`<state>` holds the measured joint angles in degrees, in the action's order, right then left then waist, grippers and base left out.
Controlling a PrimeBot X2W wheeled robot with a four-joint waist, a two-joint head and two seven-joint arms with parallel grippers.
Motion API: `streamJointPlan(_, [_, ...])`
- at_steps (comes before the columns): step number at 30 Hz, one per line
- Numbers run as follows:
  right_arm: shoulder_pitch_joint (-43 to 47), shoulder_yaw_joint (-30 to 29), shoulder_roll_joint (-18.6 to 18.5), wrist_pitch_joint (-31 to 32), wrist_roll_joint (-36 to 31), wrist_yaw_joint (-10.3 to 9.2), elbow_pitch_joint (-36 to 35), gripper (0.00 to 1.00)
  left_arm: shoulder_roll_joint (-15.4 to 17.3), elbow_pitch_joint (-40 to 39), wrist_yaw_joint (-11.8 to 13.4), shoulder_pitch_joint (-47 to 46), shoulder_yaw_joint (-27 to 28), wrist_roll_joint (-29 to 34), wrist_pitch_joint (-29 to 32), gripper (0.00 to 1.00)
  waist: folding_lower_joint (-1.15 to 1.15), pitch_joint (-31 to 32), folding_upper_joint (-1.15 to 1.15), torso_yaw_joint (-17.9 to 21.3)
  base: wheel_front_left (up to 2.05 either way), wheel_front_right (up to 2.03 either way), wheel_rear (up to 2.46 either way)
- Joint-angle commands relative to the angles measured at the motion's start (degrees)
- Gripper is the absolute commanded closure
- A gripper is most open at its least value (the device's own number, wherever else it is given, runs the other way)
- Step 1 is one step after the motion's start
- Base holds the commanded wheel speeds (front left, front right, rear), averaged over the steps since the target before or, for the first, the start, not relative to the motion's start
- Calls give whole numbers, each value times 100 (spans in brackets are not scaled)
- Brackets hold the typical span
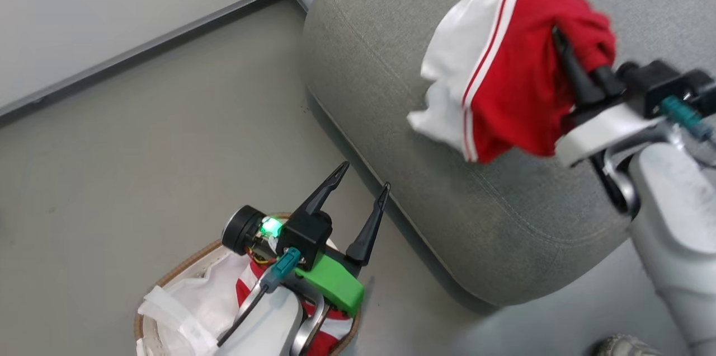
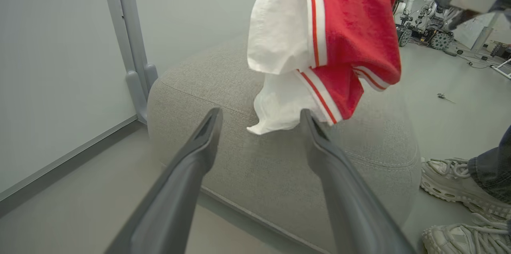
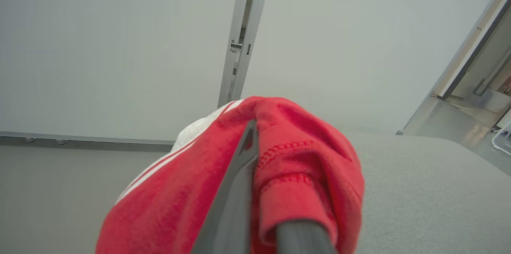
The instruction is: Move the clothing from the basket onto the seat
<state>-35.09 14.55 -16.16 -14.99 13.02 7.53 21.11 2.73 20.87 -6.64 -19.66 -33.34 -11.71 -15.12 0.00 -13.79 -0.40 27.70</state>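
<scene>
Right gripper (image 1: 564, 45), upper right of head view: fingers clamped on soft red garment with white panel and stripes (image 1: 514, 82). It hangs bunched over the large grey woven sofa cushion (image 1: 391, 98); can't tell if they touch. Left gripper (image 1: 364, 176), lower centre: fingers spread wide, empty, above oval white plastic basket with brown woven rim (image 1: 184, 266). More red-and-white fabric (image 1: 244, 290) lies in the basket beside translucent white plastic sheet (image 1: 190, 294).

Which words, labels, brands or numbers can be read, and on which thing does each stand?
None can be read.
The red and white garment in the right gripper shows only stripes.
The left gripper, the laundry basket and the sofa cushion carry no lettering.
The distant equipment in the left wrist view is too small to read.
</scene>
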Motion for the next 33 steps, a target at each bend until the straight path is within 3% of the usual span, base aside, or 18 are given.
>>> streamJointPlan(1, [-336,-133,-110,-28,42,-8,98,100,34,39,-28,-151,7,81,-5,0,0,-590,40,-398,0,0,0])
streamJointPlan(12, [-2149,-980,-832,-28,-224,-8,1243,100,33,57,-76,-702,-28,442,-5,0,0,-1676,40,-1229,0,0,0])
streamJointPlan(19, [-2507,-1556,-868,-28,-302,-8,1884,100,30,-2,-85,-883,76,529,-5,0,0,-2152,40,-1655,0,0,0])
streamJointPlan(22, [-2328,-1635,-853,-28,-448,-8,2093,74,30,-63,-50,-788,212,490,-5,0,0,-2222,40,-1726,0,0,0])
streamJointPlan(23, [-2239,-1740,-811,-28,-463,-8,2179,52,30,-57,-47,-735,265,519,-5,0,0,-2232,40,-1736,0,0,0])
streamJointPlan(24, [-2177,-1812,-775,-28,-491,-8,2222,9,24,-52,-49,-705,280,548,-5,0,0,-2237,40,-1741,0,0,0])
streamJointPlan(25, [-2080,-1894,-729,-28,-525,-8,2275,0,22,-32,-53,-675,303,580,-6,0,0,-2234,40,-1743,0,0,0])
streamJointPlan(33, [-1091,-2367,-361,-28,-585,-8,2029,0,29,74,-75,-512,458,642,-6,0,0,-1925,40,-1560,0,0,0])
